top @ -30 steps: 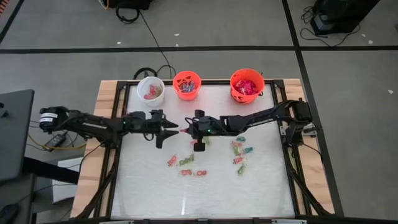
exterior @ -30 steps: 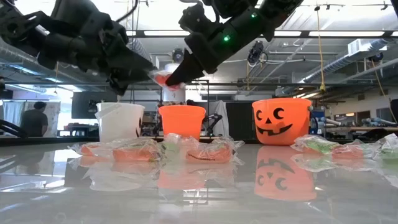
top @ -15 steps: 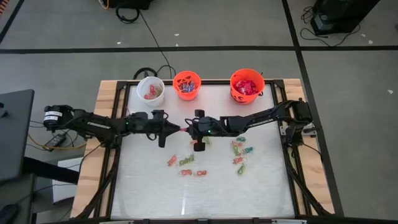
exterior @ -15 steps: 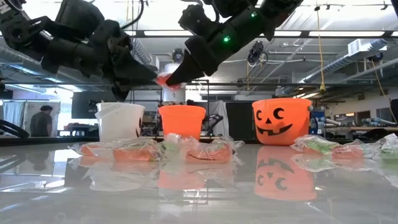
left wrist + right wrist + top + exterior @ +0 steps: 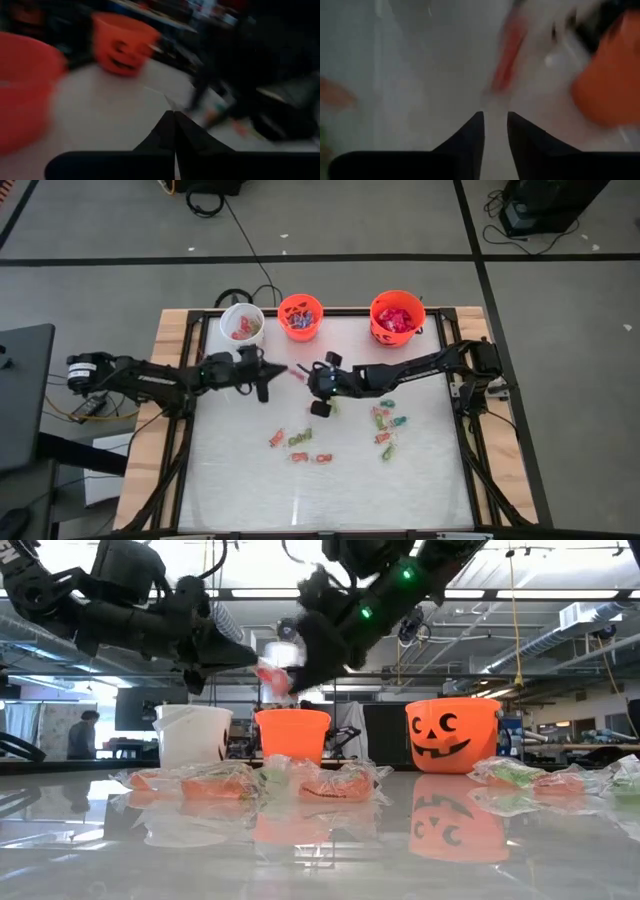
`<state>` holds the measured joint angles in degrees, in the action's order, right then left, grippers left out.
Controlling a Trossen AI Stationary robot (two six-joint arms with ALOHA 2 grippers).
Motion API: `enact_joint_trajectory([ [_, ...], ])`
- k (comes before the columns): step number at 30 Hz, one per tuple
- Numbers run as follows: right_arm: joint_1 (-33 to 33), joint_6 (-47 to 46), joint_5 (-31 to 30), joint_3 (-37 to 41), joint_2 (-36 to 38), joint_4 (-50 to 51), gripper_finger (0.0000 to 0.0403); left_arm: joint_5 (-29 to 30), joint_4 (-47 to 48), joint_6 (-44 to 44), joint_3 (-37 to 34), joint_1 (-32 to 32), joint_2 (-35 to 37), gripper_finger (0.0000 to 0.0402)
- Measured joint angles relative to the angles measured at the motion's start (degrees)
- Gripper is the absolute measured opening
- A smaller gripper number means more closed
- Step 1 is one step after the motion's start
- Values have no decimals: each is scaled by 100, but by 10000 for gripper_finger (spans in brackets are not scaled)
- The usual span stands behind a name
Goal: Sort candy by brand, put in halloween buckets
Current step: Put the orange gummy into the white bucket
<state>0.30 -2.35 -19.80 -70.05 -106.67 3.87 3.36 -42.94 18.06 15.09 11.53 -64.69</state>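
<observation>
The table [image 5: 320,850] top is glossy and mirror-smooth, framed in pale wood. The halloween buckets [image 5: 452,735] look like smooth plastic; the candy [image 5: 335,783] wears shiny crinkled film.

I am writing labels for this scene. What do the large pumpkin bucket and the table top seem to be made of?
Large orange bucket: probably smooth moulded plastic, with an even colour and a printed black face. Table top: a glossy hard sheet, perhaps acrylic or glass; it mirrors the buckets.

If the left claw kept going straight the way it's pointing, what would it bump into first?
Apart from the red candy that seems pinched at its tip, the left gripper would probably meet the right gripper, which faces it, open, just beyond; their heights look alike.
</observation>
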Motion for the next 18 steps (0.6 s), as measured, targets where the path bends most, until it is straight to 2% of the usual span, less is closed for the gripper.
enact_joint_trajectory([
  [4,-4,-326,-19,21,-15,385,119,491,68,18,0,512,111,2],
  [8,4,-363,-23,16,-7,362,133,517,151,18,103,955,225,1],
  [11,4,-509,-21,16,-7,353,135,541,643,11,291,1234,367,1],
  [14,4,-546,-15,16,-7,351,135,550,1539,-424,681,1454,613,1],
  [18,-7,-554,-10,16,-7,346,135,963,3601,-964,1496,1671,985,2],
])
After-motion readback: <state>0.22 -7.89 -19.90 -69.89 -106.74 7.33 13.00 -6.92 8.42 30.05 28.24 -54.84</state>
